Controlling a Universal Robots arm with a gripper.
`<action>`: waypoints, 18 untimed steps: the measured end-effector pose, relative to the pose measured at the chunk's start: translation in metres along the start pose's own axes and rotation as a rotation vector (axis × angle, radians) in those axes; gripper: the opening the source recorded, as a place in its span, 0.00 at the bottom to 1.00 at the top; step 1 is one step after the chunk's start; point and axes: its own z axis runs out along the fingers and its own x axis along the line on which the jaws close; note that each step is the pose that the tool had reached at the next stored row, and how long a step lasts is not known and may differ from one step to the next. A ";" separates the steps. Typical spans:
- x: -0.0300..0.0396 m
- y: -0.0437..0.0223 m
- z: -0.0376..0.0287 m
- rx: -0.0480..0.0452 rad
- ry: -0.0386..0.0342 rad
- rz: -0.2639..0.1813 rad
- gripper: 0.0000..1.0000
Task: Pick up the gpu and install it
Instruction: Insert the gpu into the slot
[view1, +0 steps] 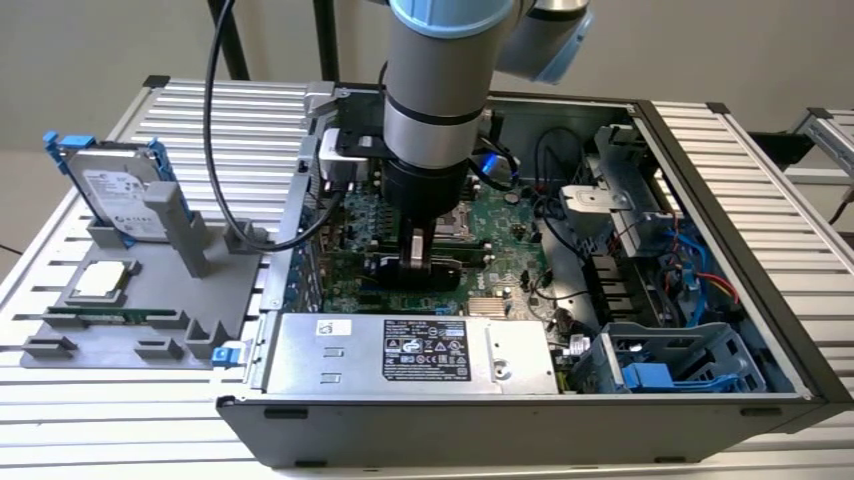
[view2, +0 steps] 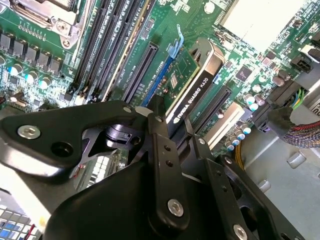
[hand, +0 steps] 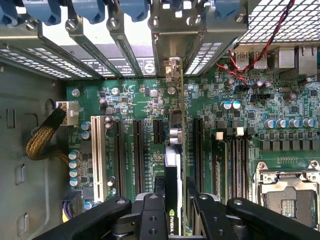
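In both wrist views the black gripper (hand: 172, 200) (view2: 172, 130) is clamped on the gpu (hand: 172, 165) (view2: 197, 85), one finger on each flat face. The card stands on edge over the green motherboard (hand: 240, 130). Its top strip carries white lettering and a small green logo. Its long axis runs parallel to the black expansion slots (hand: 136, 150) on either side, from the fingers toward the rear wall of the case, where its silver end bracket (hand: 172, 45) stands among the slot covers (hand: 120, 35). Its lower edge lines up with a slot, but I cannot tell whether it is pressed fully home. On the same board are one white slot (hand: 95, 150) and the open CPU socket (hand: 285, 192).

In the exterior view, the silver power supply (view1: 400, 352) lies lower centre, with a white and a black printed label on its top. Behind it the arm (view1: 434, 100) reaches straight down into the open computer case (view1: 721, 210), and a grey drive cage (view1: 667, 365) sits in the lower right corner. The case lies on a slatted aluminium table (view1: 200, 110). On the exterior view's left, a grey holder (view1: 134, 300) carries a processor chip (view1: 104, 282) and an upright hard drive (view1: 118, 190) in a blue frame, its label facing the camera. A plain beige wall closes the upper edge.
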 end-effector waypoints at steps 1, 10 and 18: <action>0.0000 0.0000 0.0001 0.0002 -0.0003 0.000 0.00; 0.0000 0.0000 0.0001 0.0000 0.0000 0.000 1.00; -0.0001 0.0012 -0.0306 0.0000 -0.0002 0.000 1.00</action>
